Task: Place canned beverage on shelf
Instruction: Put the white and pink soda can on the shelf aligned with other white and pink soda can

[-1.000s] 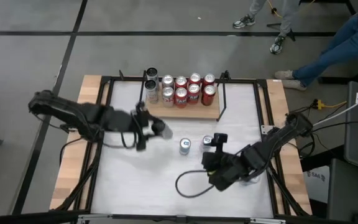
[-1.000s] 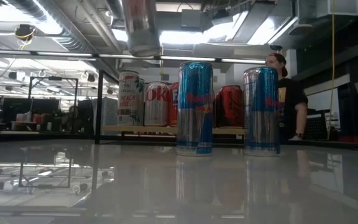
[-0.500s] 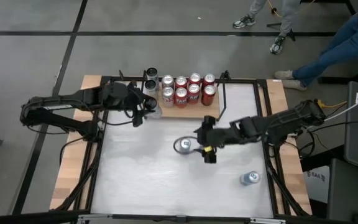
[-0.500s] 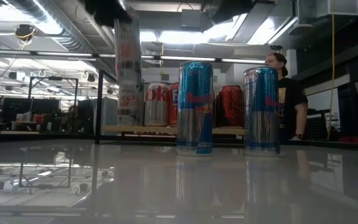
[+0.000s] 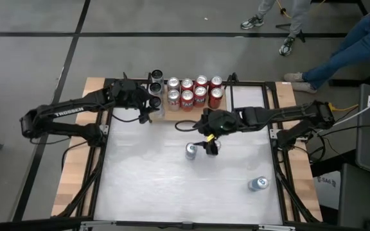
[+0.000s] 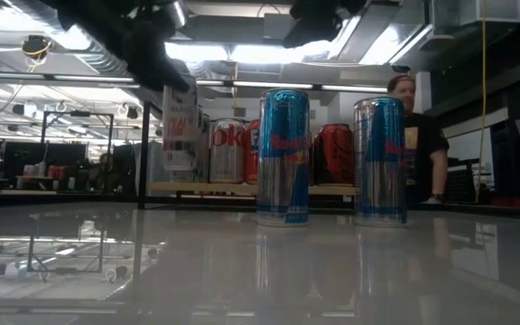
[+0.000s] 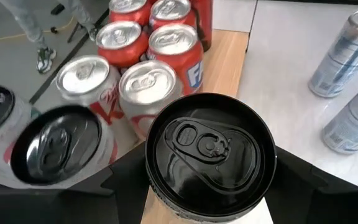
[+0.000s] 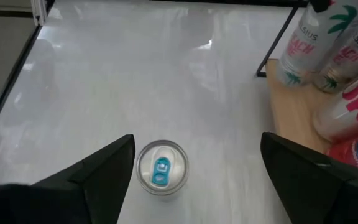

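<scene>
My left gripper (image 5: 151,108) is shut on a white can with red lettering and a black top (image 7: 210,155), at the left end of the shelf (image 5: 194,116). The can hangs just above the board in the low view (image 6: 181,135). Red, silver and black-topped cans (image 5: 194,92) stand on the shelf. Two blue-and-silver cans (image 5: 191,151) (image 5: 214,146) stand upright on the white table at its centre. My right gripper (image 5: 207,136) hovers open above them. In its wrist view a can with a blue tab (image 8: 161,169) shows below, between its fingers (image 8: 104,168), untouched. My left gripper pinches the can's side wall just under the top rim (image 7: 157,186) between its two fingers (image 7: 126,180), one on each side. The fingers come from the table's left, slanting down. The can is lifted clear, top up and slightly tilted.
A third blue-and-silver can (image 5: 257,184) stands near the table's near right corner. Black upright rods (image 5: 230,102) rise at the shelf's ends. A black frame (image 5: 105,141) borders the table. People stand beyond the far edge (image 6: 418,135).
My left gripper has carried the can toward the table's far edge and down, from left of centre to the shelf's left end. My right gripper has swung from the near right part of the table toward the centre and now hovers over the two blue cans.
</scene>
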Robot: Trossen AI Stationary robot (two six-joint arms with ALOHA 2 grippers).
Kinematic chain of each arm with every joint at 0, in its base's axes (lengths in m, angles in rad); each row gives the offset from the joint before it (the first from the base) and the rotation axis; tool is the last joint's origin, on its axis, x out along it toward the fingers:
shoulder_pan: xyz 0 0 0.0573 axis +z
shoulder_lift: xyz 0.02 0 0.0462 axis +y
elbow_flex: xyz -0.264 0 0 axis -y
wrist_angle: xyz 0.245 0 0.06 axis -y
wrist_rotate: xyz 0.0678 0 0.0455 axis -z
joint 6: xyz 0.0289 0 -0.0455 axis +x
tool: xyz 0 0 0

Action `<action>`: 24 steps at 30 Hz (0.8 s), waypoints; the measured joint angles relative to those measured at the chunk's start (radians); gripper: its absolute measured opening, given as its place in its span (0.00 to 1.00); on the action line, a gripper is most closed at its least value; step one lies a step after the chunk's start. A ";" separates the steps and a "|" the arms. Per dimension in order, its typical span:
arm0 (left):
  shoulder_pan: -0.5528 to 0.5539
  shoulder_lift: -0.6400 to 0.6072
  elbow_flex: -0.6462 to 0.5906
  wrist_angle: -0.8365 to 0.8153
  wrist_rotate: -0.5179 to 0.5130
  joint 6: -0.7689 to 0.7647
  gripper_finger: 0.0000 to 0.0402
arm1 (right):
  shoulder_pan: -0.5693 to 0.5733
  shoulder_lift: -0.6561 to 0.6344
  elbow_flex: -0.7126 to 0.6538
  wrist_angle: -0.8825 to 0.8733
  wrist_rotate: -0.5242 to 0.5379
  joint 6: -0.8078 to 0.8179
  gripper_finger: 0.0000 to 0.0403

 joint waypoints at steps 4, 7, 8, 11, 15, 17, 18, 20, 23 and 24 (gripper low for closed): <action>0.042 0.000 -0.034 0.036 0.047 0.002 0.59 | -0.005 0.001 0.000 0.000 -0.007 -0.016 0.84; 0.059 0.001 -0.045 0.035 0.052 0.022 0.59 | -0.004 0.001 0.000 0.000 -0.007 -0.017 0.84; 0.060 0.002 -0.047 0.036 0.052 0.026 0.59 | -0.002 0.001 0.000 0.000 -0.007 -0.017 0.84; 0.072 0.002 -0.048 0.036 0.053 0.028 0.59 | -0.002 0.001 0.000 0.000 -0.007 -0.017 0.84; 0.079 0.010 -0.048 0.035 0.052 0.028 0.59 | -0.003 0.002 0.000 0.000 -0.007 -0.017 0.84; 0.079 0.022 -0.048 0.030 0.052 0.028 0.59 | -0.002 0.002 0.000 0.000 -0.007 -0.017 0.84; 0.079 0.030 -0.048 0.029 0.052 0.026 0.59 | -0.002 0.002 0.000 0.000 -0.007 -0.017 0.84; 0.079 0.047 -0.046 0.040 0.053 0.023 0.59 | -0.002 0.002 0.000 0.000 -0.007 -0.017 0.84; 0.079 0.065 -0.045 0.060 0.053 0.022 0.59 | -0.002 0.002 0.000 0.000 -0.007 -0.017 0.84; 0.079 0.066 -0.045 0.066 0.053 0.021 0.59 | -0.002 0.002 0.000 0.000 -0.007 -0.017 0.84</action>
